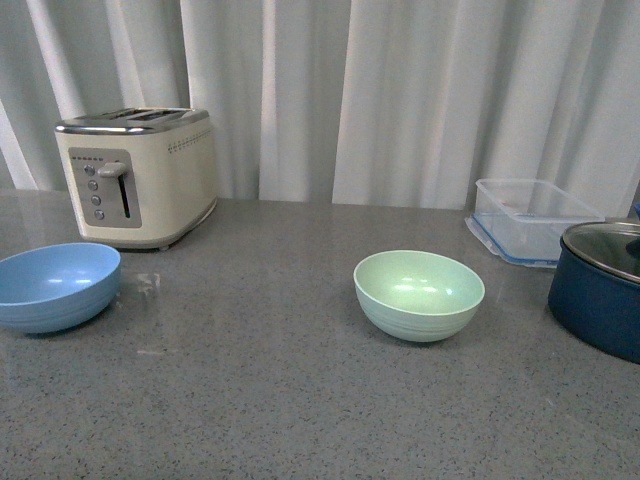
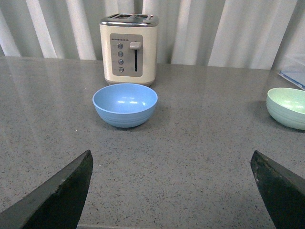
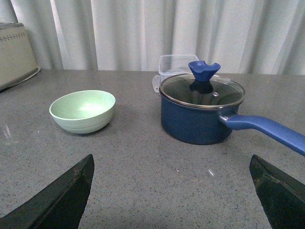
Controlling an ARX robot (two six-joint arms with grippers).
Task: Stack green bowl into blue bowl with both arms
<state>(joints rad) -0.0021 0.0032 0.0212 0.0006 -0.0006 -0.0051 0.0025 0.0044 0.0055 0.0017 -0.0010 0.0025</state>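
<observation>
Front view: the green bowl (image 1: 419,295) is sitting upright and empty on the grey countertop (image 1: 250,390), a little right of centre. The blue bowl (image 1: 55,286) is sitting upright at the far left edge, well apart from the green one, with open counter lying between them. A cream toaster (image 1: 137,175) is standing just behind the blue bowl, near the white curtain (image 1: 400,90). To the right of the green bowl a navy pot (image 1: 600,290) is resting under its glass lid (image 1: 610,245), and a clear container (image 1: 530,218) is sitting just behind the pot. Neither of my arms is showing in this view. Left wrist view: I am holding my left gripper (image 2: 170,167) above the counter with its jaws released and spread wide, grasping nothing. It is facing the blue bowl, which is lying ahead of the jaws and apart from them. Right wrist view: my right gripper (image 3: 171,167) is hanging the same way, jaws released and wide. The green bowl and the pot are both sitting ahead of it, and it is touching neither.
</observation>
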